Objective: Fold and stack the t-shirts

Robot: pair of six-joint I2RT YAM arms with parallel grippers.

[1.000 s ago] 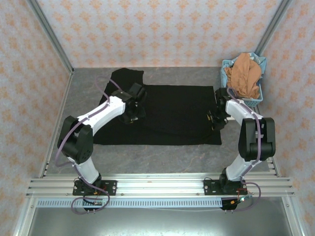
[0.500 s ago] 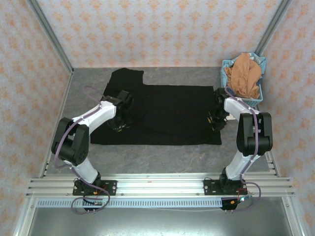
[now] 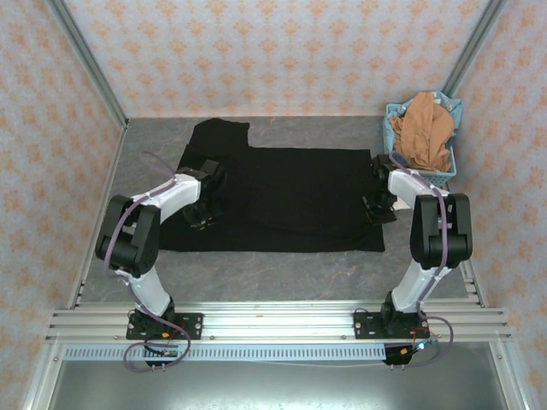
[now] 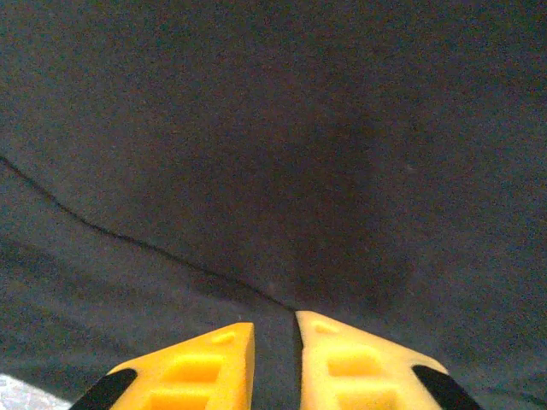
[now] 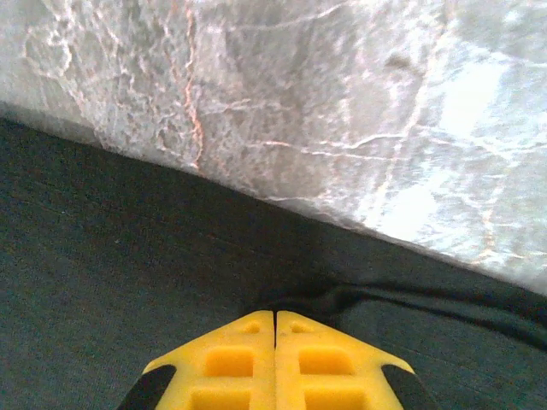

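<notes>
Top view: the black shirt (image 3: 291,196) lies spread flat on the table (image 3: 273,273). The left gripper (image 3: 201,213) has slid from near the shirt's middle to its left side, while the right gripper (image 3: 379,207) stays at the right edge. An orange shirt (image 3: 423,132) waits in the basket (image 3: 436,177), far right. Left wrist view: the jaws are nearly together over a crease; I cannot tell if cloth is pinched. Right wrist view: the jaws are clamped on the puckered shirt edge, with bare table beyond. The arms now seem placed at opposite sides, ready to fold.
</notes>
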